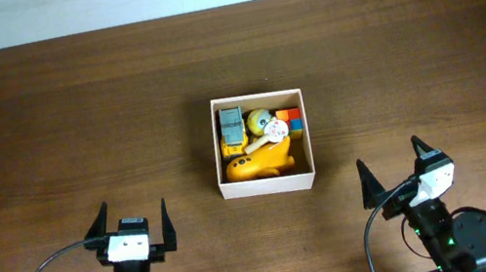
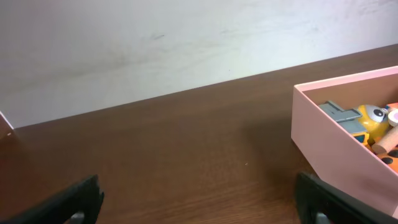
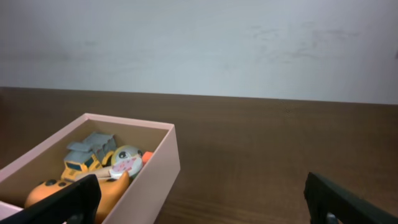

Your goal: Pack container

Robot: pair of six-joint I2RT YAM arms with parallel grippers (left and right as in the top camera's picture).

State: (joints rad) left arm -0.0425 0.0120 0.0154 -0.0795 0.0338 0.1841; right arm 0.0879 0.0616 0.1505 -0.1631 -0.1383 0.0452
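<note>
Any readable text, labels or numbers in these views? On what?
No legible text in any view.
Too small to read: print on the round white disc with pink marks in the square white-walled cardboard container.
Too small to read: dark marks on the white plate on the left arm and the white plate on the right arm.

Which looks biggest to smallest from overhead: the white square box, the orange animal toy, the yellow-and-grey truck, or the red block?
1. white square box
2. orange animal toy
3. yellow-and-grey truck
4. red block, though it is partly hidden
</note>
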